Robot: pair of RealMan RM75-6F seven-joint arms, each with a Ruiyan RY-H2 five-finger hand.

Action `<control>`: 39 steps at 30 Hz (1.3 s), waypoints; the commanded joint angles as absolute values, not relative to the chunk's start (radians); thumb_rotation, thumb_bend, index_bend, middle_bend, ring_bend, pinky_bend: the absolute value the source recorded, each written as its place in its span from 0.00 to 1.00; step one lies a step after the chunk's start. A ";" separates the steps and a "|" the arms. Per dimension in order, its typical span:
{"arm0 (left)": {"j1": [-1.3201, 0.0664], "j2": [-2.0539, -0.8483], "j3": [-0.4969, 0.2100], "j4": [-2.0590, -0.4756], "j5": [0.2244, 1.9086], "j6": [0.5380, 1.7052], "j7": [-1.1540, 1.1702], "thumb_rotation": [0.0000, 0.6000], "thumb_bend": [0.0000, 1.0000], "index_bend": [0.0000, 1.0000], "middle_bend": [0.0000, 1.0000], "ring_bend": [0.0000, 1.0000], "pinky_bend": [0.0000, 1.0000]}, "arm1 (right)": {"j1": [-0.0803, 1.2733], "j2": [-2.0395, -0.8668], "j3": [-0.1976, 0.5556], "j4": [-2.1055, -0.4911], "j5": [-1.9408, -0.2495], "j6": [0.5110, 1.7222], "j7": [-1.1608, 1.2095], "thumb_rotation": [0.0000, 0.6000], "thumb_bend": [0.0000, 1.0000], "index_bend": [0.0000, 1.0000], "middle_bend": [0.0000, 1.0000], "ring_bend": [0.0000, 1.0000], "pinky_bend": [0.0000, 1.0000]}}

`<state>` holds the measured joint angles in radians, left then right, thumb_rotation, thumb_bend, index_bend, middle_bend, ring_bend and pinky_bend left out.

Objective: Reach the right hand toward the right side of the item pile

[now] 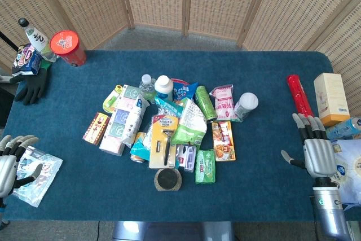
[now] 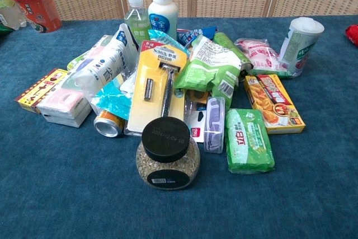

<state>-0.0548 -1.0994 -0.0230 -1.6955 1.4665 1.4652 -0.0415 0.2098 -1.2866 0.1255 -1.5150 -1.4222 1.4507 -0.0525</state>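
Observation:
The item pile (image 1: 169, 125) lies in the middle of the blue table (image 1: 271, 190): bottles, snack bags, boxes, a razor pack and a black-lidded jar (image 2: 166, 155). Its right side holds a white-capped cup (image 1: 246, 104), a pink packet (image 1: 224, 101), an orange box (image 1: 224, 140) and a green pack (image 2: 248, 140). My right hand (image 1: 315, 152) sits near the table's right edge, well to the right of the pile, fingers spread, holding nothing. My left hand (image 1: 12, 161) rests at the left edge, open, beside a clear bag (image 1: 36, 174). The chest view shows neither hand.
A red tube (image 1: 299, 95), a cream box (image 1: 331, 99) and a white packet (image 1: 351, 167) lie at the right edge by my right hand. A red canister (image 1: 68, 48), a bottle (image 1: 35, 39) and a black glove (image 1: 32, 86) stand at the back left.

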 commanded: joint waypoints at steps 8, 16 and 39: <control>-0.050 -1.098 -0.018 -1.699 1.482 1.475 -0.042 0.89 0.40 0.19 0.22 0.17 0.00 | 0.215 -1.296 0.129 -1.525 -1.420 1.398 0.131 0.88 0.22 0.00 0.02 0.00 0.00; -0.056 -1.074 -0.021 -1.734 1.516 1.494 -0.034 0.89 0.40 0.19 0.22 0.17 0.00 | 0.282 -1.340 0.161 -1.463 -1.416 1.259 0.576 0.89 0.22 0.00 0.00 0.00 0.00; -0.031 -1.021 -0.003 -1.838 1.587 1.555 0.029 0.89 0.40 0.18 0.22 0.17 0.00 | 0.504 -1.550 0.239 -1.004 -1.379 0.993 1.000 0.89 0.22 0.00 0.00 0.00 0.00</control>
